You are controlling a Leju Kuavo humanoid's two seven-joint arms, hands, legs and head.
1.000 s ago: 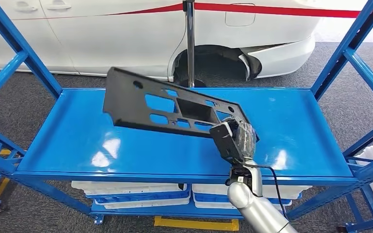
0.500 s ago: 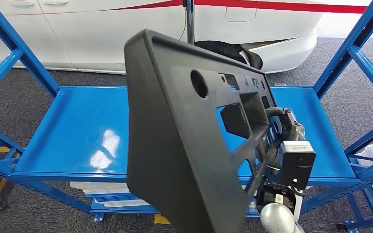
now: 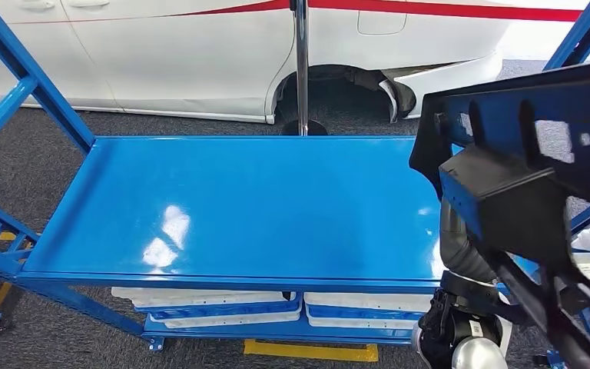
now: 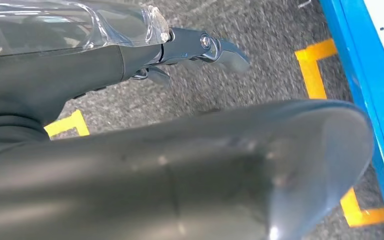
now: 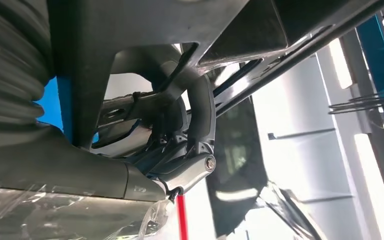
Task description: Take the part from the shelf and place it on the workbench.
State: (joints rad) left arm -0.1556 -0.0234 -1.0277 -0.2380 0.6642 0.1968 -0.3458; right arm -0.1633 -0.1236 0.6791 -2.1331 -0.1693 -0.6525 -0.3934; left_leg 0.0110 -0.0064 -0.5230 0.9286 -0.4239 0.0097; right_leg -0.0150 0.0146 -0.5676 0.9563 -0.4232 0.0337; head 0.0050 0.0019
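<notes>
Black plastic part [image 3: 530, 184] hung in the right hand's [image 5: 180, 145] hooked fingers [image 5: 202, 107]; swinging near the shelf [image 3: 246, 207], it risked slipping. Left fingers [image 4: 220, 50] held nothing.

**Part held off the shelf, at right**

The part [image 3: 534, 177] is up at the right, before the shelf's [image 3: 238, 207] right end, on the right hand [image 5: 190, 125]. Trays [image 3: 207, 304] lie below the shelf top. A car [image 3: 200, 54] stands behind, a post [image 3: 301, 69] between them.

Black part [image 3: 538, 154], glossy blue shelf [image 3: 238, 200], white car [image 3: 161, 54] with red stripe
</notes>
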